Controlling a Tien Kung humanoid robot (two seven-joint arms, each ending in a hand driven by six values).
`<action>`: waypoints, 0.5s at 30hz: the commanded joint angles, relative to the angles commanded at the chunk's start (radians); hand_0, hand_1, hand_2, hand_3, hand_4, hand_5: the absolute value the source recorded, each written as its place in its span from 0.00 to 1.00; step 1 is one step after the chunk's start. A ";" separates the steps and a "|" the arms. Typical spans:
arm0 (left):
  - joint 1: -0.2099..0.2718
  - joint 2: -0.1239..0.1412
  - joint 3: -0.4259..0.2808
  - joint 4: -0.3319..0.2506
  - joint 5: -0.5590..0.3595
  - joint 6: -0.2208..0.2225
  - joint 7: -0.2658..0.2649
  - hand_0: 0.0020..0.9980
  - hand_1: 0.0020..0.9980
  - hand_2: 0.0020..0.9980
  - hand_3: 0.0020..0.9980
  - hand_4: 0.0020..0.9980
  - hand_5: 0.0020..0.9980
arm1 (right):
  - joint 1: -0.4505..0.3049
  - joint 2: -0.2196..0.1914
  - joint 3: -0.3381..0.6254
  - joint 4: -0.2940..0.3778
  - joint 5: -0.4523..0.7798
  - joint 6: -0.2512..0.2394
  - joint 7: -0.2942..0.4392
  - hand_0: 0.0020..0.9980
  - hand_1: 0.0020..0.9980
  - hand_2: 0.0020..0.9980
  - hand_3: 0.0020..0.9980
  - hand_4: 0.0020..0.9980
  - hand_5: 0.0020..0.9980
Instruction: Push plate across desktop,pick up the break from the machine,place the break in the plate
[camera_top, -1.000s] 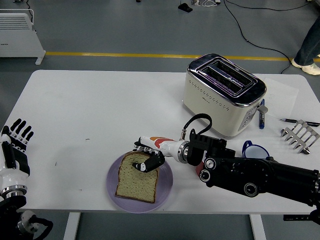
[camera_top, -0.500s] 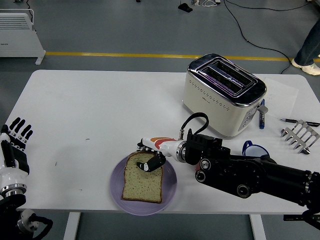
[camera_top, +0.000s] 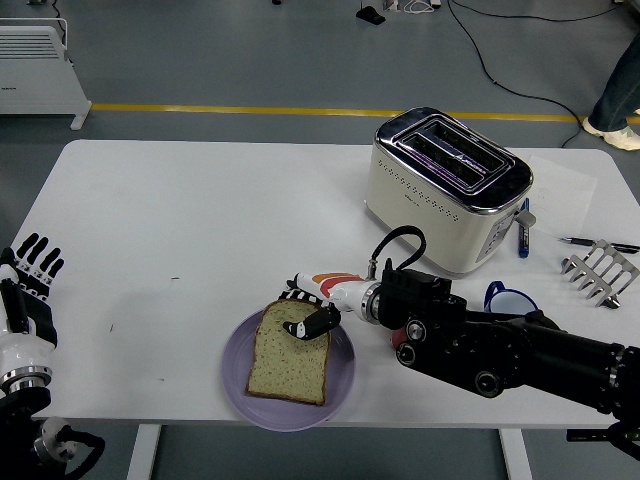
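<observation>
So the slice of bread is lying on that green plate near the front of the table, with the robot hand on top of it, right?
Nearly. The head view shows the bread on a purple plate, not a green one. The rest holds: it sits near the table's front edge, and the right robot hand rests on the slice's top edge.

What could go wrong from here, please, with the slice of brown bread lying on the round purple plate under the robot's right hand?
1. The right hand has fingertips on the slice of brown bread; pulling away could drag it off the round purple plate.
2. The plate sits close to the white table's near edge, so a nudge might tip it over.
3. The forearm lies near the cream toaster and could bump it when withdrawing.
</observation>
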 joint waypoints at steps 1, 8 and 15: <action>0.000 0.000 0.000 0.000 0.000 0.000 0.000 0.77 0.76 0.81 0.75 0.52 1.00 | 0.001 0.000 0.004 0.000 -0.009 -0.013 0.007 0.72 0.75 0.77 0.82 0.65 0.34; -0.003 0.000 -0.001 -0.002 0.000 0.000 0.000 0.77 0.76 0.81 0.75 0.52 1.00 | 0.005 0.000 0.035 -0.003 -0.026 -0.123 0.050 0.80 0.80 0.82 0.89 0.67 0.33; -0.001 0.000 -0.004 -0.006 0.001 0.001 -0.002 0.77 0.76 0.81 0.75 0.52 1.00 | 0.005 -0.005 0.097 0.059 -0.033 -0.180 0.070 0.82 0.81 0.84 0.90 0.66 0.31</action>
